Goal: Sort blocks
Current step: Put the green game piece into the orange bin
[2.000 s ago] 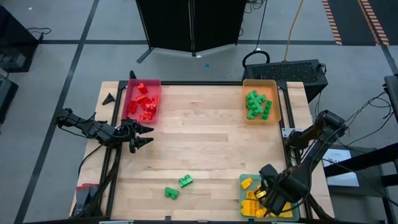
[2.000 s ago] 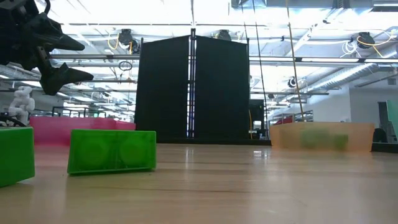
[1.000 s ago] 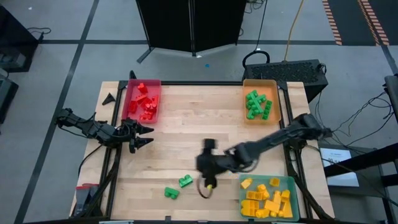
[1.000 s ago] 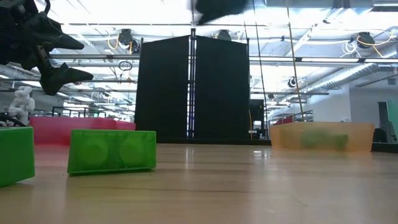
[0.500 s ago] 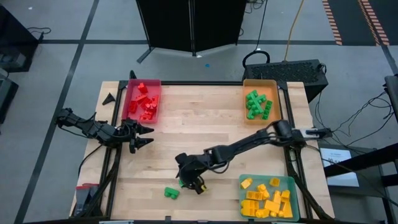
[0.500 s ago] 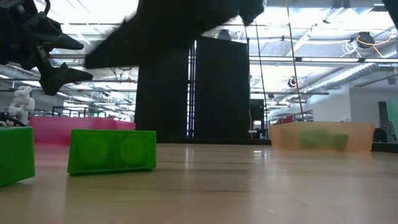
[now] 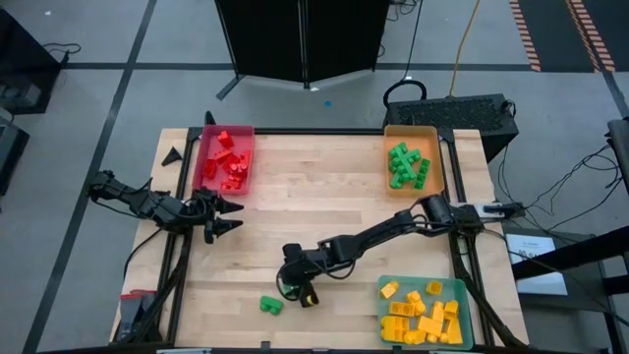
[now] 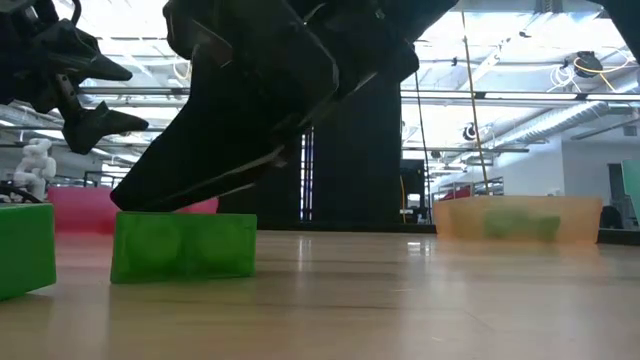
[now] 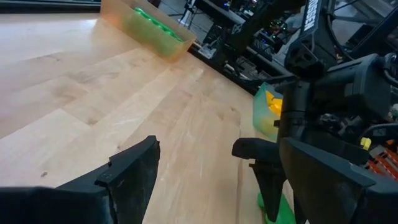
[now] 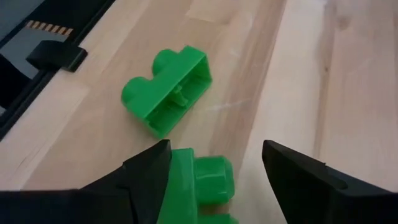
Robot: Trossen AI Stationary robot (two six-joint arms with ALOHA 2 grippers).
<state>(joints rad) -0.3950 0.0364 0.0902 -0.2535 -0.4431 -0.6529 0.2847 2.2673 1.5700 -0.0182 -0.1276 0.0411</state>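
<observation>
Right claw [image 7: 296,286]: low over the table's near-middle, arm stretched across from the right side; fingers spread, one either side of a green block, not closed on it.
Straddled block [image 10: 198,186]: green, studded, on the table between the right claw's fingers [image 10: 146,177].
Second green block [image 10: 166,91]: just beyond the first, lying on its side with the hollow underside showing; in the high view near the table's front edge [image 7: 270,305].
Left claw [image 7: 224,213]: held above the table's left side, near the red tray; fingers spread, holding nothing.
Red tray [image 7: 205,157]: far left corner of the table, holds the red blocks [image 7: 228,162].
Orange tray [image 7: 436,162]: far right corner, holds the sorted green blocks [image 7: 407,165].
Teal tray [image 7: 464,313]: near right corner, holds the yellow blocks [image 7: 418,317].
Table [image 7: 314,216]: pale wood, dark frame.
</observation>
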